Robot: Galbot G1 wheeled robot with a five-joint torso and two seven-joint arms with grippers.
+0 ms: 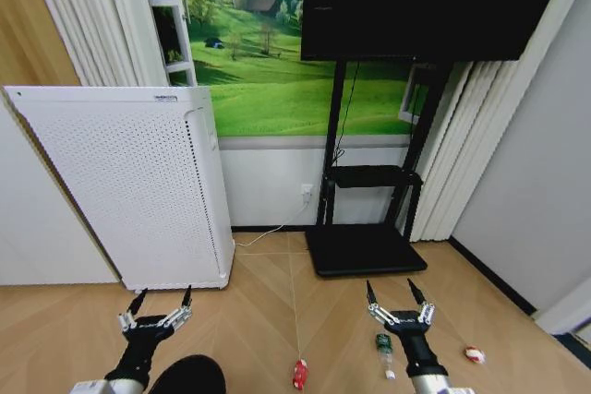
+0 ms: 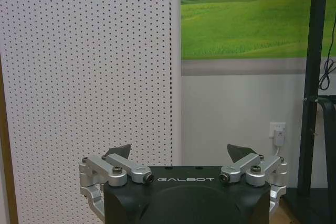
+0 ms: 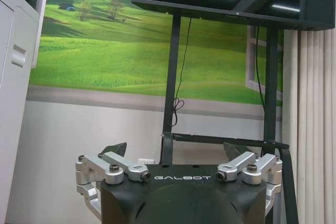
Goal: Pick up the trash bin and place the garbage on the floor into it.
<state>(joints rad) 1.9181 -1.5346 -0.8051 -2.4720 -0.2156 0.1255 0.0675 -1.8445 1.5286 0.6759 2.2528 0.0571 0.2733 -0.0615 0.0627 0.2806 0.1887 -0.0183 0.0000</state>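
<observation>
- Black and rounded, the bin [image 1: 189,374] shows as a dark top at the bottom edge of my head view, on the wooden floor [image 1: 277,302] just below and a little right of my left pincer [image 1: 162,300].
- I judge it light and fairly stiff, so one pincer over the rim should lift it; I see too little of the rim to choose the exact spot.
- The left pincer hangs in front of the white purifier [image 1: 138,182] with its fingers spread wide and nothing between them; the bin lies nearer to me than those tips.
- My right pincer [image 1: 396,292] is equally wide and empty, poised over the floor before the TV stand [image 1: 365,246].
- The garbage is three small pieces on the floor: a red wrapper [image 1: 299,374] between the two arms, a clear-green bottle [image 1: 384,350] just beside the right pincer's wrist, and a white-and-red scrap [image 1: 474,354] off to its right.
- I expect all three to be very light; the bottle may roll and feel slick, while the crumpled pieces should squash under a pinch.
</observation>
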